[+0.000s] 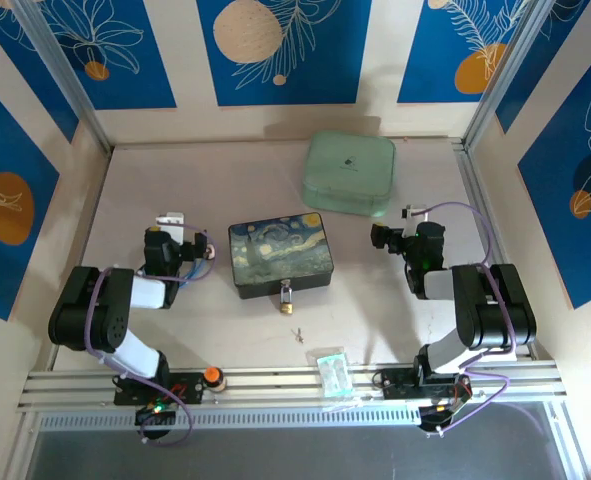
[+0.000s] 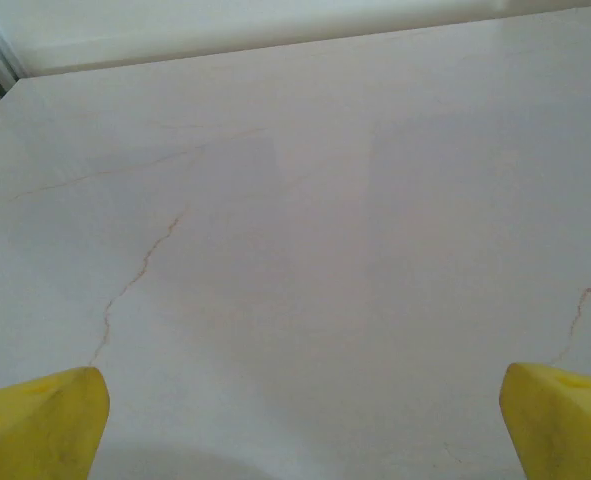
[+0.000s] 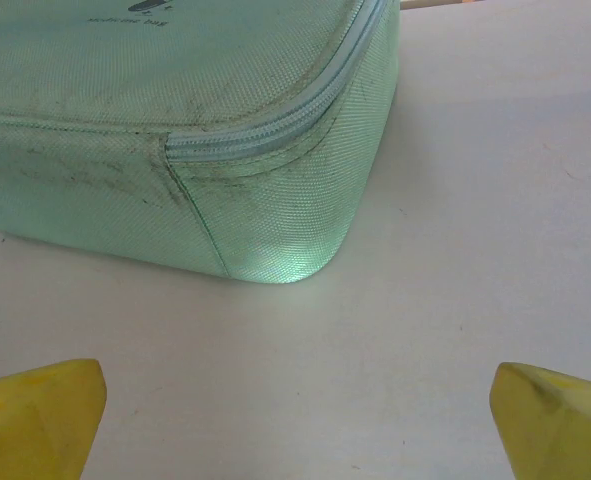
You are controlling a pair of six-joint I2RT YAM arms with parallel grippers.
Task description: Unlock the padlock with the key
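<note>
The small brass padlock point(image 1: 286, 298) hangs at the front edge of the dark starry-patterned tin point(image 1: 280, 255) in the middle of the table. The tiny key point(image 1: 299, 334) lies loose on the table just in front of the padlock. My left gripper point(image 1: 172, 219) rests left of the tin, open; its yellow fingertips point(image 2: 45, 420) stand wide apart over bare table, with nothing between them point(image 2: 300, 420). My right gripper point(image 1: 411, 214) sits right of the tin, also open point(image 3: 295, 415), pointing at a corner of the green case point(image 3: 205, 130). Both grippers are well away from padlock and key.
A pale green zipped case point(image 1: 348, 172) lies at the back, right of centre. A small clear packet point(image 1: 332, 372) and an orange knob point(image 1: 212, 376) sit on the near rail. Patterned walls close in the table on three sides.
</note>
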